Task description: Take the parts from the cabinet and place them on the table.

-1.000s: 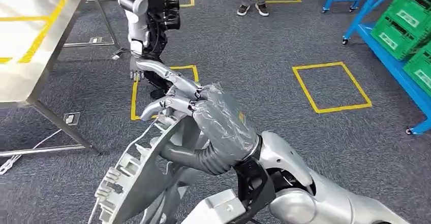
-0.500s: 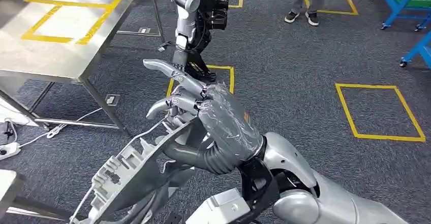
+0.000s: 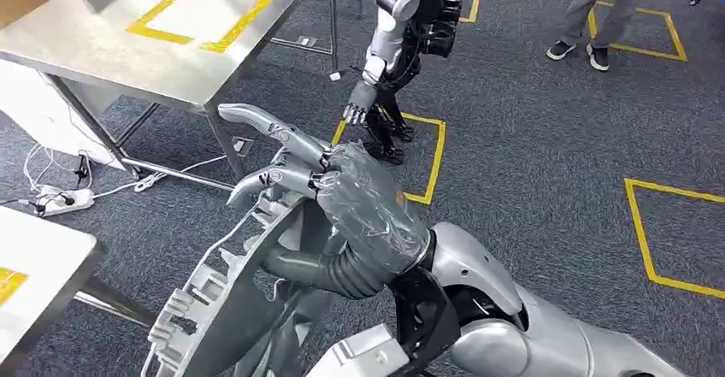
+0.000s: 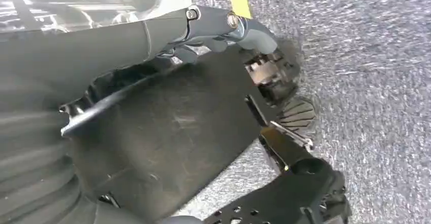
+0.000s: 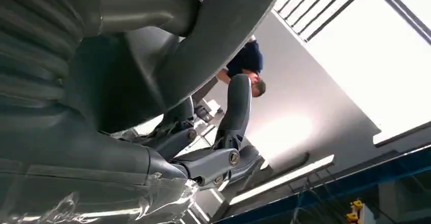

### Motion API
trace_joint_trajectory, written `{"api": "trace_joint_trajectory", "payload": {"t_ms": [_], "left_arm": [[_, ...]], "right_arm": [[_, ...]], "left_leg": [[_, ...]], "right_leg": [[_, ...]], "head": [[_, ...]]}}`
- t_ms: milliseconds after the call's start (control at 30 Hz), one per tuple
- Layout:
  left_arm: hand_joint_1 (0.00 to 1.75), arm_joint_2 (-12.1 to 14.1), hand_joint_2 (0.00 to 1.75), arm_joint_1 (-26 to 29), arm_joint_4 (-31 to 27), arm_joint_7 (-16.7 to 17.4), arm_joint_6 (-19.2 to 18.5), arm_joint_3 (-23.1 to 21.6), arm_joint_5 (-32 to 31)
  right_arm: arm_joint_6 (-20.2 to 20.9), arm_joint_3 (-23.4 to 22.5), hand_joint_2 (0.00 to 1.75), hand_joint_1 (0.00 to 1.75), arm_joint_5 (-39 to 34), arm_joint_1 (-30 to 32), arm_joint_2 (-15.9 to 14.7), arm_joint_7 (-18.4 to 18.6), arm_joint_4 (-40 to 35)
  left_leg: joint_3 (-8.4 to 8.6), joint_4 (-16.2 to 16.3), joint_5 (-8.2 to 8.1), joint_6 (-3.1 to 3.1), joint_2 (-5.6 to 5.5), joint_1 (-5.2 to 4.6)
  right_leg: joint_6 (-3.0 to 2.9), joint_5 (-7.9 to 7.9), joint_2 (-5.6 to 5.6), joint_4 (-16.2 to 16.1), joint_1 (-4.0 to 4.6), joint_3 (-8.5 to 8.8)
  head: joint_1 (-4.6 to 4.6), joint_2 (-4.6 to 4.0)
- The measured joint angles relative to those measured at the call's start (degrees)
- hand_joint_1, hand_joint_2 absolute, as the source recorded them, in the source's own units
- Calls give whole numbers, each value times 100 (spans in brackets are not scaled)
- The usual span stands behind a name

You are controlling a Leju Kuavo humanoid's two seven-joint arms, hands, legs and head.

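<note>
Your camera has swung since the earlier frames, bringing the steel table (image 3: 154, 52) closer ahead and to the left of the part. Nearest you, the right hand (image 3: 342, 197) grips the grey curved part (image 3: 231, 309), thumb under its rim and other fingers reaching forward over it. From the left wrist, the left hand (image 4: 101, 41) presses against the part's dark face. Its long axis points toward the table. Beyond stands another robot (image 3: 402, 44).

Part (image 3: 224, 309): large curved grey plastic panel with ribbed clips along its edge, tilted on edge, held off the floor at near left, above the carpet.
</note>
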Motion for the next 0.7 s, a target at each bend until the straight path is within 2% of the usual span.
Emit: {"api": "trace_joint_trajectory", "payload": {"t_ms": [33, 67, 100, 133, 167, 200, 233, 267, 300, 333, 367, 433, 467, 500, 533, 567, 600, 633, 667, 700], "left_arm": [[0, 2, 175, -19, -7, -4, 4, 0, -2], [0, -4, 175, -46, -9, -4, -2, -9, -4], [0, -7, 175, -67, -11, -4, -4, -15, -4], [0, -9, 175, -70, -11, -4, -4, -22, -4], [0, -7, 175, -62, -11, -4, -2, -24, -7], [0, -2, 175, -57, -11, 9, -2, -24, -13], [0, 0, 175, -56, -11, 13, 0, -28, -22], [0, -2, 175, -59, -11, 20, -2, -31, -37], [0, -9, 175, -61, -13, 24, -2, -31, -46], [0, -15, 175, -67, -13, 24, 4, -31, -55], [0, -18, 175, -65, -13, 20, -2, -31, -68], [0, -15, 175, -37, -13, 9, -4, -33, -74], [0, 2, 175, -22, -13, 9, -11, -33, -79], [0, 7, 175, -13, -13, -4, -15, -35, -81], [0, 13, 175, -16, -13, -7, -17, -37, -68], [0, 13, 175, -36, -13, -9, -17, -37, -48], [0, 13, 175, -52, -15, -11, -11, -37, -31], [0, 13, 175, -53, -13, -11, -11, -37, -26], [0, 11, 175, -46, -13, -15, -7, -37, -26], [0, 13, 175, -34, -13, -15, -4, -39, -20]], "right_arm": [[-26, 0, 175, 175, 26, -1, -4, 11, -26], [-48, 2, 175, 175, 64, -1, -11, 31, -31], [-57, 7, 175, 175, 94, 6, -13, 46, -31], [-61, 20, 175, 175, 114, 22, -18, 63, -31], [-70, 24, 175, 175, 129, 40, -20, 90, -31], [-74, 26, 175, 175, 153, 42, -22, 109, -31], [-79, 26, 175, 175, 177, 41, -22, 131, -33], [-85, 24, 175, 175, 179, 40, -22, 140, -42], [-90, 26, 175, 175, 188, 37, -22, 142, -53], [-96, 26, 175, 175, 190, 38, -22, 146, -63], [-98, 26, 175, 175, 190, 34, -22, 155, -74], [-96, 31, 175, 175, 190, 28, -18, 160, -74], [-98, 28, 175, 175, 190, 26, -7, 160, -74], [-96, 31, 175, 175, 190, 26, 4, 162, -74], [-98, 31, 175, 175, 192, 19, 9, 160, -77], [-105, 31, 175, 175, 190, 14, 9, 160, -74], [-107, 35, 175, 175, 190, 23, 9, 160, -74], [-107, 46, 175, 175, 188, 33, 6, 162, -74], [-107, 61, 175, 175, 186, 34, 6, 162, -74], [-107, 74, 175, 175, 186, 34, 6, 162, -74]], "left_leg": [[-3, 0, 9, 21, -58, 1], [-5, 0, 9, 56, -116, 2], [-6, 1, 10, 61, -195, -3], [-6, 1, 11, 61, -280, -11], [-3, 2, 11, 61, -369, -17], [-1, 5, 11, 60, -460, -18], [2, 9, 15, 54, -554, -18], [7, 10, 17, 51, -644, -14], [6, 10, 21, 41, -724, 0], [-22, 14, 30, -4, -791, -20], [-48, 7, 48, -50, -870, 24], [-65, -39, 76, -133, -990, 71], [-76, -65, 90, -178, -1057, 60], [-95, -3, 38, -165, -740, 39], [-178, 182, -123, -178, -433, 12], [-347, 569, -336, -203, -289, 17], [-551, 1020, -530, -223, -219, 28], [-721, 1382, -652, -245, -192, 35], [-792, 1533, -659, -267, -178, 40], [-735, 1442, -546, -285, -161, 47]], "right_leg": [[14, -174, 252, 284, -19, -131], [15, -383, 352, 703, -24, -335], [21, -578, 389, 1176, -20, -576], [18, -689, 399, 1595, -18, -803], [6, -624, 400, 1726, -18, -906], [-16, -442, 407, 1564, -18, -865], [-45, -166, 444, 1159, -17, -705], [-79, 112, 537, 646, -18, -483], [-107, 330, 744, 155, -20, -274], [-139, 251, 975, -18, -34, -182], [-119, 270, 908, -67, -17, -176], [-154, 265, 810, -69, 22, -165], [-200, 301, 723, -145, 1, -128], [-237, 342, 623, -234, -21, -75], [-264, 346, 552, -272, -9, -40], [-284, 341, 462, -273, -4, -30], [-293, 330, 368, -266, 2, -25], [-302, 318, 269, -263, 5, -26], [-297, 306, 183, -258, 6, -26], [-289, 291, 101, -246, 6, -24]], "head": [[24, 0], [57, 0], [68, 0], [87, 0], [90, 0], [90, 0], [87, 0], [90, 0], [92, 0], [72, 0], [83, 0], [94, 0], [92, 0], [79, 0], [33, 0], [7, 0], [-2, 0], [-4, 0], [-13, 0], [-22, 0]]}}
